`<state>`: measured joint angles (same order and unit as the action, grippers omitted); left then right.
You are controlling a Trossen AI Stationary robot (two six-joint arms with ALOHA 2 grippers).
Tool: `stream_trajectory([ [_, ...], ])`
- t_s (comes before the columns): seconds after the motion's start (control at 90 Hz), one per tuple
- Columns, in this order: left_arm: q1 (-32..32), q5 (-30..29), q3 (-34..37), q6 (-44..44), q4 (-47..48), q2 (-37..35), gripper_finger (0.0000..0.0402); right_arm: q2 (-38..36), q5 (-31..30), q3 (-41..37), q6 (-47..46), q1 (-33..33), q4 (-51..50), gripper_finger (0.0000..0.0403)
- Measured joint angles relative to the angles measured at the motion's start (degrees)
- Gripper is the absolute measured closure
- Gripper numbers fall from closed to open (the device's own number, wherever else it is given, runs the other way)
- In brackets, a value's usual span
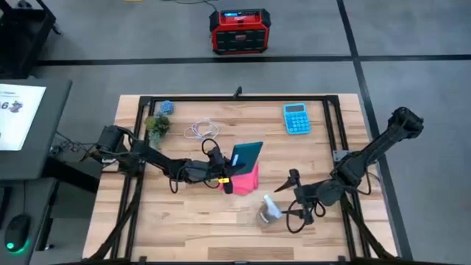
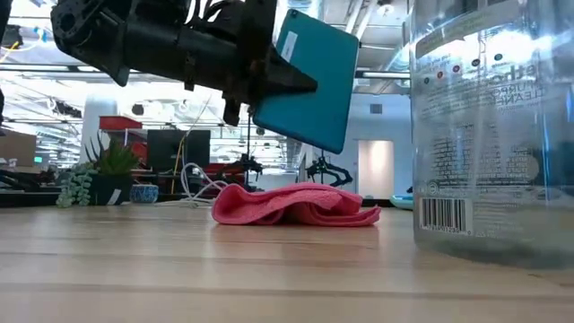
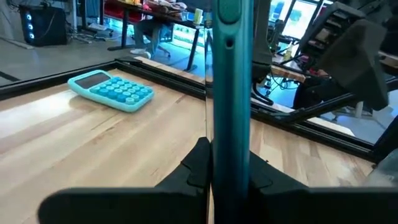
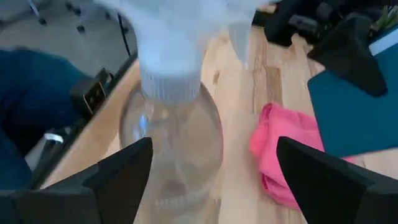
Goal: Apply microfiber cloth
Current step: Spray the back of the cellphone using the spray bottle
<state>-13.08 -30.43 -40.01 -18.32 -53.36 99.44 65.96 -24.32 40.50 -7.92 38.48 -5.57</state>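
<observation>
The pink microfiber cloth [image 1: 249,181] [image 2: 296,205] lies crumpled on the wooden table near its middle. Just above it, a teal tablet [image 1: 248,154] [image 2: 314,81] is held tilted in the air by my left gripper [image 1: 225,169] [image 3: 227,180], which is shut on it. A clear spray bottle [image 1: 268,212] [image 4: 171,143] stands upright to the right of the cloth. My right gripper [image 1: 288,207] [image 4: 214,180] is open, its fingertips in front of the bottle, which stands closer to one finger. My left gripper pinches the tablet's two flat faces between its fingers, at the end nearest the arm [image 3: 229,155]. The fingers come roughly level from the table's left. The tablet stands on edge, tilted and lifted clear of the cloth. Whether my right gripper touches the bottle, I cannot tell.
A blue calculator [image 1: 296,118] [image 3: 112,92] lies at the far right. A coiled white cable [image 1: 200,131], small plants [image 1: 157,125] and a blue thing [image 1: 166,107] sit at the far left. A black frame [image 1: 235,98] borders the table.
</observation>
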Motion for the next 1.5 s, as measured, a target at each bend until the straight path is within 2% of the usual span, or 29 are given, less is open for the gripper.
stream_trajectory([
  [0.344,-0.02,0.00,0.00,-0.31,-0.02,0.00,0.0389,-0.03,-0.12,3.17,-2.91,1.72,-8.48,0.0072],
  [0.556,-0.02,-0.02,0.00,-3.10,2.60,-0.01,0.0389,-0.03,-4.17,3.12,-9.12,5.75,-9.40,0.0072],
  [0.633,-0.05,-0.03,0.00,-4.41,3.76,0.00,0.0389,-0.08,-5.28,1.39,-12.04,7.83,-5.15,0.0072],
  [0.778,-0.88,-0.07,0.00,-4.57,4.06,0.00,0.0389,0.00,-8.42,-6.15,-16.28,12.06,10.53,0.0072],
  [0.867,-1.20,0.19,0.00,-3.73,4.17,0.00,0.0389,-0.03,-11.25,-10.01,-17.73,12.67,18.96,0.0072],
  [0.978,-1.14,0.05,0.00,-3.59,4.17,0.00,0.0389,-0.03,-12.89,-11.44,-16.27,12.11,24.92,0.0072],
  [1.122,-1.18,-0.01,0.00,-3.58,4.24,0.00,0.0389,-0.03,-12.99,-11.58,-12.83,10.12,26.10,0.0072],
  [1.222,-1.20,0.11,0.00,-3.57,4.24,-0.01,0.0389,-0.05,-12.87,-11.58,-15.12,8.16,26.23,0.0072],
  [1.4,-1.20,0.09,0.00,-3.55,4.24,-0.01,0.0389,-0.05,-5.66,-11.58,-16.67,3.88,26.44,0.0072],
  [1.5,-1.20,0.08,0.00,-3.53,4.24,0.00,0.0389,-0.05,-5.17,-11.58,-14.20,2.11,28.16,0.0072],
])
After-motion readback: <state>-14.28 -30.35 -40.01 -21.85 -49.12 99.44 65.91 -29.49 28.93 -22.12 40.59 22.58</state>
